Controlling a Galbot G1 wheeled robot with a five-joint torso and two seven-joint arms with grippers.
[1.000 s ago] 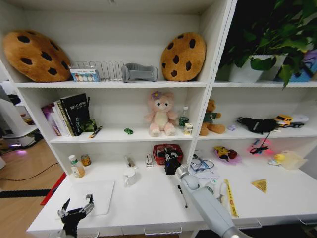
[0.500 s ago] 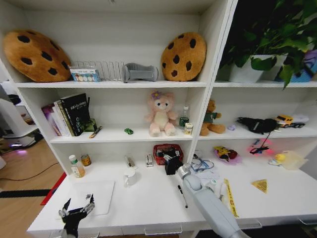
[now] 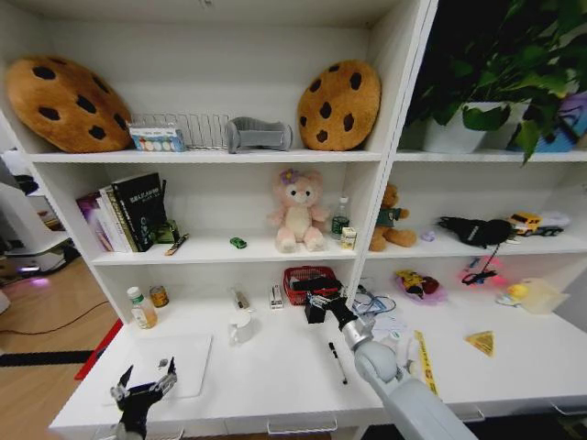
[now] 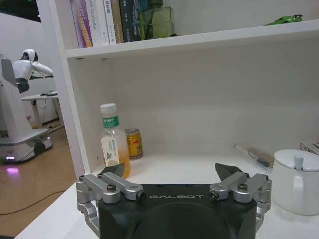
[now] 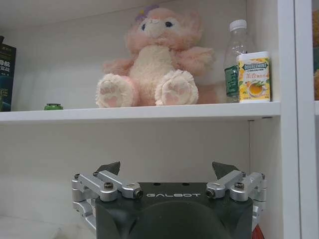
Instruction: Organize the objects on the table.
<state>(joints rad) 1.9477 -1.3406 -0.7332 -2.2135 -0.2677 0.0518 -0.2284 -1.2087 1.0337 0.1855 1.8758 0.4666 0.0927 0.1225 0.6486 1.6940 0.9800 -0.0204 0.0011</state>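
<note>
Currently the black pen (image 3: 337, 362) lies on the table (image 3: 275, 371) near the front centre, just beside the right arm. Tiny green toy car (image 3: 238, 243) sits on the middle shelf, left of the pink plush (image 3: 297, 212). Right gripper (image 3: 316, 300) is raised in front of the red basket (image 3: 306, 276), fingers spread, empty. Left gripper (image 3: 142, 387) hangs at the front left corner by the white mat (image 3: 174, 362), fingers released, empty.
</note>
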